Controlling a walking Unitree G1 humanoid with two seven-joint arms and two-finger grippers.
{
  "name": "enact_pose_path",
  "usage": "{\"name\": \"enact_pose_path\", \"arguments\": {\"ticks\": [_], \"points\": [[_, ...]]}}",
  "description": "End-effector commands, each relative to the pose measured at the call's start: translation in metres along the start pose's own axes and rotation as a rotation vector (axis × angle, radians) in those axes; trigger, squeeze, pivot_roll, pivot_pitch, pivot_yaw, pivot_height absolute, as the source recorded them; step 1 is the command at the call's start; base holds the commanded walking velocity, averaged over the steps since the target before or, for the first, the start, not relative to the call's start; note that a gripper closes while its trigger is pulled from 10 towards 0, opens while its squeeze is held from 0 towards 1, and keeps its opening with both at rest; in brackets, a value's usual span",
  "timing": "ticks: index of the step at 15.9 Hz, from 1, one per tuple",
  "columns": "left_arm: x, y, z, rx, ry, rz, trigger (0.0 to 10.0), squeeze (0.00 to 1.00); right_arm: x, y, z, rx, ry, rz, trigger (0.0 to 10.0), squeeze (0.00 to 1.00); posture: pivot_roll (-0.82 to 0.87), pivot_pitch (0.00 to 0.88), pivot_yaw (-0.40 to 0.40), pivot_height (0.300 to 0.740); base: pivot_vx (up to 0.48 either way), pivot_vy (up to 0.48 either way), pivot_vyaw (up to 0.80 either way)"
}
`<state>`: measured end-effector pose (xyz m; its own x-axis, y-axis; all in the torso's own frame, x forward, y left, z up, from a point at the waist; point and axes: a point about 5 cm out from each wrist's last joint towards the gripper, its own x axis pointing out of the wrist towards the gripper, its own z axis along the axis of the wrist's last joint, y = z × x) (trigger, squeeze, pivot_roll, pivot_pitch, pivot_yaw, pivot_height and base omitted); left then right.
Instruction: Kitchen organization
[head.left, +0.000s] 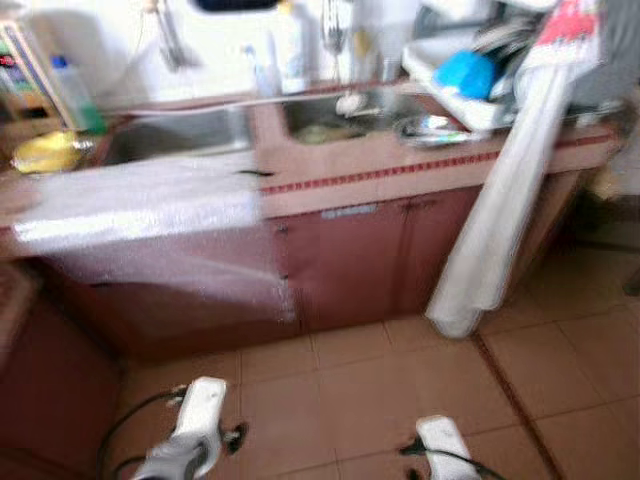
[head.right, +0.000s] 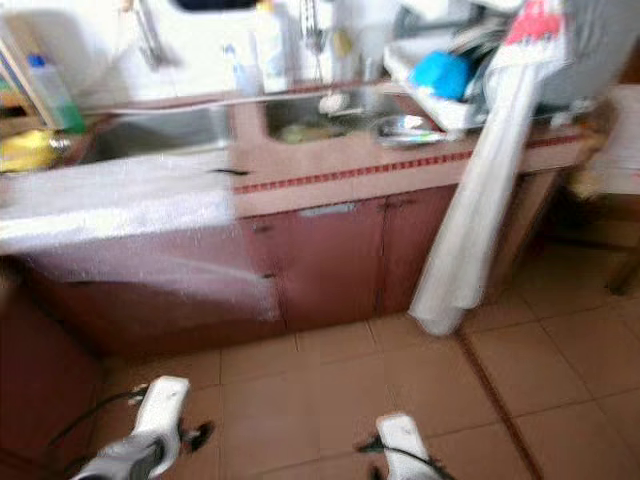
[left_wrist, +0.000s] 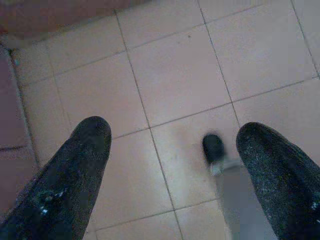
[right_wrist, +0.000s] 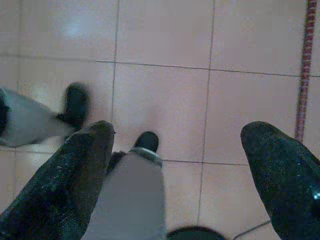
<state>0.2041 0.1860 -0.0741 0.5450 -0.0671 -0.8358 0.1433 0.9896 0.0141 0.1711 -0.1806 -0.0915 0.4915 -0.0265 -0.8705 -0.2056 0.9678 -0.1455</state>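
- Left eye view is motion-blurred: a reddish-brown kitchen counter (head.left: 420, 165) with cabinet doors below, and a steel double sink (head.left: 180, 135) set into it.
- A pale translucent sheet (head.left: 150, 205) drapes over the counter's left part and lets the cabinet front beneath show through.
- A white dish rack (head.left: 470, 100) at the counter's right end holds a blue bowl (head.left: 465, 72); the other contents are too smeared to name.
- A long white cloth (head.left: 500, 220) hangs from the right end down to the tan tiled floor (head.left: 560, 350).
- A blue-capped bottle (head.left: 75, 92) and a yellow object (head.left: 45, 152) sit at far left; details are unclear.
- Both arms hang low, cut off by the frame's bottom edge.
- Left gripper (left_wrist: 175, 145): fingers spread wide, nothing between them, floor tiles below.
- Right gripper (right_wrist: 180, 145): fingers wide apart, empty, above tiles and a person's legs in grey trousers (right_wrist: 132, 195).
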Motion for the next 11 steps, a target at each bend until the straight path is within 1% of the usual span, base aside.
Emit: {"name": "enact_pose_path", "arguments": {"ticks": [1, 10, 11], "points": [[-0.0017, 0.0105, 0.0007, 0.011, 0.008, 0.026, 10.0, 0.0, 0.0008, 0.0082, 0.0049, -0.004, -0.014, 0.021, 10.0, 0.0, 0.0, 0.0, 0.089, 0.74, 0.0, 0.352, 0.0], [-0.0021, 0.0127, 0.0018, 0.03, 0.007, 0.027, 10.0, 0.0, 0.0012, 0.014, 0.0073, -0.022, -0.017, 0.027, 10.0, 0.0, 0.0, 0.0, 0.097, 0.74, 0.0, 0.349, 0.0], [-0.002, 0.0124, 0.0025, 0.034, 0.002, 0.024, 10.0, 0.0, 0.0012, 0.0137, 0.0076, -0.024, -0.019, 0.027, 10.0, 0.0, 0.0, 0.0, 0.094, 0.74, 0.0, 0.0, 0.0]]}}
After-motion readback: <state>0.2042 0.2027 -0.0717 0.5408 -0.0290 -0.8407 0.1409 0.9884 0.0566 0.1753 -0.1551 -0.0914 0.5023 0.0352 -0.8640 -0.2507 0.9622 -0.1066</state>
